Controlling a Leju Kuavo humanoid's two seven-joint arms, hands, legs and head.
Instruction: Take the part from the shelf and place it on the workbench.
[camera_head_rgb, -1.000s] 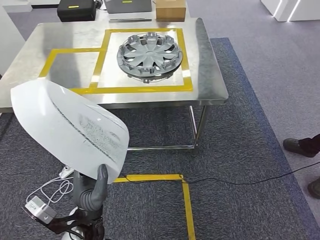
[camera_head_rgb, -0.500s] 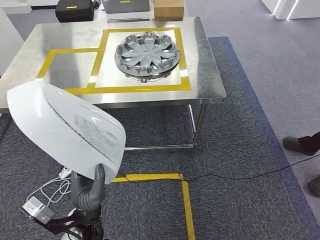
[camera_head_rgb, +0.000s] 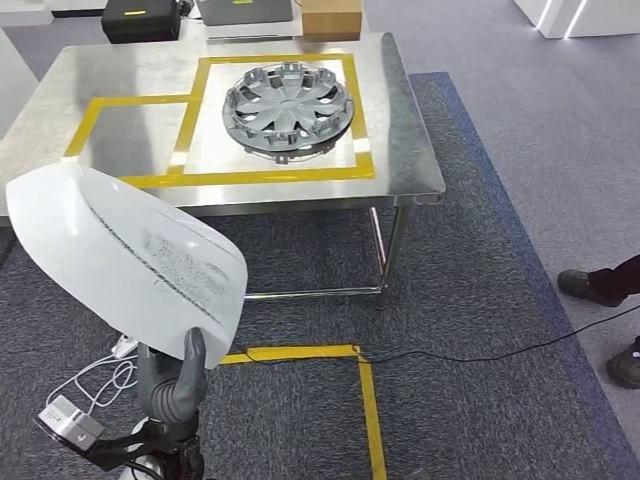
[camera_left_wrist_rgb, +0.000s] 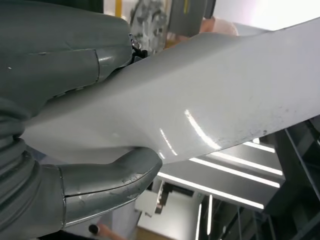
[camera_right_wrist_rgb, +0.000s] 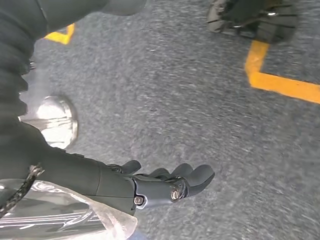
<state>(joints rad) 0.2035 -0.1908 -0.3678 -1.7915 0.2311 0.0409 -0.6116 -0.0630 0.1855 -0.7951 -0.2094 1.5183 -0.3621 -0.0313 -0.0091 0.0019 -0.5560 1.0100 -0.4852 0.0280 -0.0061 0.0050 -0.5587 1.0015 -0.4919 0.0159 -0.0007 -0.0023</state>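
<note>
The robot is carrying the part (camera_head_rgb: 124, 260), a broad white curved panel with a dark scuffed streak across its face, in its left hand (camera_head_rgb: 177, 385), whose thumb and fingers are clamping the panel's lower edge; the left wrist view is showing the thumb lying along one face and the fingers pressing the other. So the taking looks done, and the placing is what is left: the part is hanging in the air in front of the workbench (camera_head_rgb: 411, 150), well short of its near edge and not touching it. The right hand (camera_right_wrist_rgb: 162, 185) is hanging low over the carpet with its fingers loosely spread and nothing in them. On the workbench's bare steel top yellow tape is marking two squares; a silver wheel cover (camera_head_rgb: 287, 108) is lying in the right one, and the left square (camera_head_rgb: 128, 135) is looking like the likely spot for the panel. Beyond the far edge a black case (camera_head_rgb: 140, 20) and a cardboard box (camera_head_rgb: 330, 17) are sitting. Grey carpet is covering the floor, with yellow floor tape (camera_head_rgb: 366, 395), a black cable (camera_head_rgb: 483, 352) and a person's shoes (camera_head_rgb: 585, 287) at the right
</note>
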